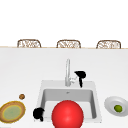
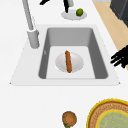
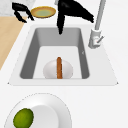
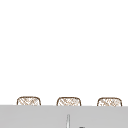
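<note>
My right hand (image 1: pixel 80 75) hangs just beside the small lever (image 3: pixel 100 39) at the base of the tall grey metal tap (image 1: pixel 67 72), above the back rim of the grey rectangular sink (image 1: pixel 95 105). From the right side the same hand (image 3: pixel 72 12) shows its fingers held loosely straight, one pointing down over the basin, closed on nothing; I cannot tell whether it touches the lever.

In the front view a big red ball-like shape (image 1: pixel 67 114) hides the basin floor. The side views show a white round dish (image 2: pixel 75 65) lying there with a brown sausage (image 2: pixel 67 61) across it.

My left hand (image 1: pixel 38 113) floats at the sink's front left corner. From the left side its fingers (image 2: pixel 120 58) are spread and a little bent, gripping nothing.

On the white counter to the right sits a white plate (image 1: pixel 111 102) carrying a green lime (image 1: pixel 118 108). To the left are a yellow-rimmed woven brown plate (image 1: pixel 21 108) and a small brown round thing (image 1: pixel 22 96). Three wicker chair backs (image 4: pixel 69 101) line the far edge.
</note>
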{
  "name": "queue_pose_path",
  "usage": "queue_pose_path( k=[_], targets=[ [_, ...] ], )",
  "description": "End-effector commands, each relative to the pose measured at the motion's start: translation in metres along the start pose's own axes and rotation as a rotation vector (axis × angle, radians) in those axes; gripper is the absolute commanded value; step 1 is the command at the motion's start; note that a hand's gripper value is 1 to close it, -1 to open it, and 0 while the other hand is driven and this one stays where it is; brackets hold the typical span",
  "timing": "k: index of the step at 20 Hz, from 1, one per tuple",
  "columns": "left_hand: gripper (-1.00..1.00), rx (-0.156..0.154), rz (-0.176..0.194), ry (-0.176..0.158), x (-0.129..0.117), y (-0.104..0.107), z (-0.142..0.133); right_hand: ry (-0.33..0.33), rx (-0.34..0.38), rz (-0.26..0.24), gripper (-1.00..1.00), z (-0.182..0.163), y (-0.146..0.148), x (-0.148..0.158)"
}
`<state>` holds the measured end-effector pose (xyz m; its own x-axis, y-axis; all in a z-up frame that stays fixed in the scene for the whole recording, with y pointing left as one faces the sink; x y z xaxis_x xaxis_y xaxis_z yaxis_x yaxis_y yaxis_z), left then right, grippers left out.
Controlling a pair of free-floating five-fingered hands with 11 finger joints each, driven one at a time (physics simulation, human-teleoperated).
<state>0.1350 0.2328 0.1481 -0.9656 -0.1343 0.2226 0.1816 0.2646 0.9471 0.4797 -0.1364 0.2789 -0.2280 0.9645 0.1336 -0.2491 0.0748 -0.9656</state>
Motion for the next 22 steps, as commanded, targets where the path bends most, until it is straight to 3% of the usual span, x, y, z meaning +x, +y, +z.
queue_pose_path(
  k=[1, 15, 22],
  targets=[
    [0.00, 0.000, 0.000, 0.000, 0.000, 0.000, 0.000, 0.022, 0.098, 0.002, -1.00, -0.016, -0.011, -0.001],
    [0.00, 0.000, 0.000, 0.000, 0.000, 0.000, 0.000, 0.026, 0.340, -0.036, -1.00, -0.097, -0.025, -0.019],
    [0.00, 0.000, 0.000, 0.000, 0.000, 0.000, 0.000, 0.055, 0.499, -0.035, -1.00, -0.128, -0.022, -0.025]
  ],
)
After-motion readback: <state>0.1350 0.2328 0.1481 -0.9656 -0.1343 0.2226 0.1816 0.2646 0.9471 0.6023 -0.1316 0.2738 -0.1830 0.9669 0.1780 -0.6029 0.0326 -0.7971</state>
